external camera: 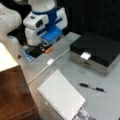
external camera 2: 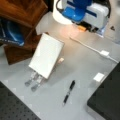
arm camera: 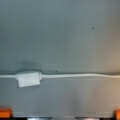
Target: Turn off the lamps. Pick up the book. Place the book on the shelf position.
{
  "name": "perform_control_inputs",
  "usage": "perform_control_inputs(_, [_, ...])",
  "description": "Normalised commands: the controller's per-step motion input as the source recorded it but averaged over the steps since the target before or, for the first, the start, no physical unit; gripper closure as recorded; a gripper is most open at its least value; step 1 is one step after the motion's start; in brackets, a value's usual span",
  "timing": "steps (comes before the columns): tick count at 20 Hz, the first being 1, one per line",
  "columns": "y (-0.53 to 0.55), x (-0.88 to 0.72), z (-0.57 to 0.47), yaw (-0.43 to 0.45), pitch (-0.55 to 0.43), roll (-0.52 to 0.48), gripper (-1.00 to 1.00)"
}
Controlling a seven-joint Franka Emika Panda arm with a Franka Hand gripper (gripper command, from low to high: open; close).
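Step in hand, I judge: lamps. My pincer point(external camera: 46, 48) hangs high over the grey surface point(external camera: 105, 100) near the robot base, orange-tipped fingers point(arm camera: 5, 113) just showing at the wrist view's bottom corners. They're wide apart. The inline cable switch point(arm camera: 28, 78) lies between them on the white cord point(arm camera: 80, 75), at about 8 o'clock from frame centre. To do this well: centre over the switch, press straight down, don't drag the cord. The book point(external camera: 61, 97) lies at 5 o'clock from the pincer, well apart, propped tilted on a small stand point(external camera 2: 33, 81), beside the wooden shelf position point(external camera: 13, 95).
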Motion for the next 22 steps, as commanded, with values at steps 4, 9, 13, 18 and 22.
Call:
perform_control_inputs(4, [0.05, -0.08, -0.02, 0.189, 0.029, 0.068, -1.00])
perform_control_inputs(9, [0.11, -0.32, -0.01, 0.145, 0.086, 0.066, -1.00])
perform_control_inputs(13, [0.15, -0.45, -0.04, 0.065, 0.025, 0.054, -1.00])
perform_control_inputs(18, [0.20, -0.49, -0.15, -0.024, -0.065, 0.107, -1.00])
perform_control_inputs(22, [0.27, -0.50, -0.24, -0.065, -0.138, 0.118, -1.00])
